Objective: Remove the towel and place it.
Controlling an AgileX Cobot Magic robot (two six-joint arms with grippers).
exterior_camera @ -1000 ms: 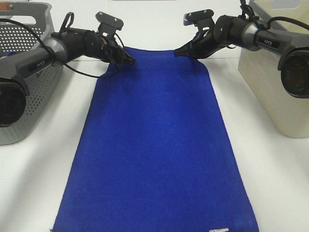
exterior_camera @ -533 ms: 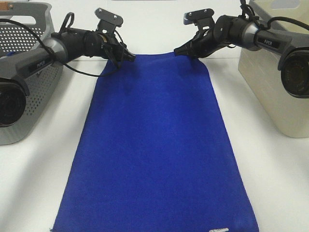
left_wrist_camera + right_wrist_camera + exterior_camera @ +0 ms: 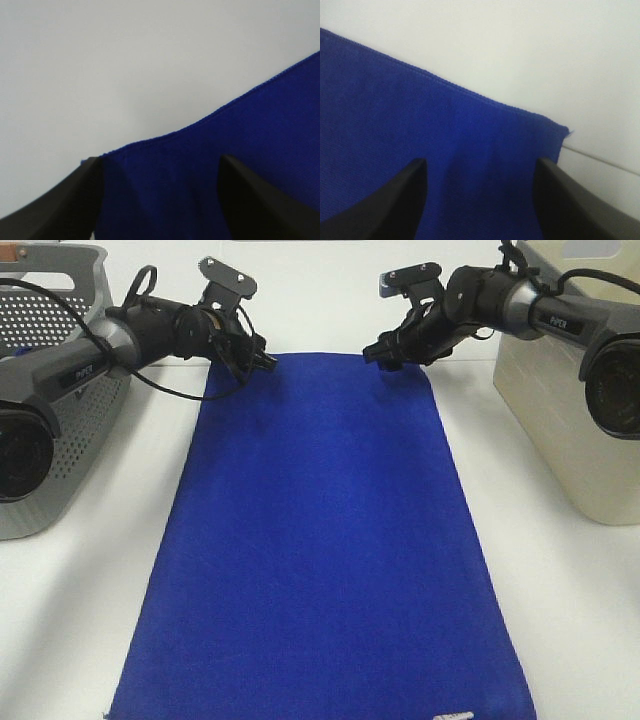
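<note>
While the towel (image 3: 320,540) is lying flat lengthwise, the left gripper (image 3: 262,358) and right gripper (image 3: 378,350) are hovering with jaws released, one at each far corner.

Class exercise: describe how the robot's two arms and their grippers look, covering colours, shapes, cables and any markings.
Both arms are round, tubular and dark grey to black, with small white lettering on the links. Loose black cables loop along each. A flat bracket sits above the left gripper and the right gripper. In the wrist views the fingers are plain matte black and tapered.
</note>
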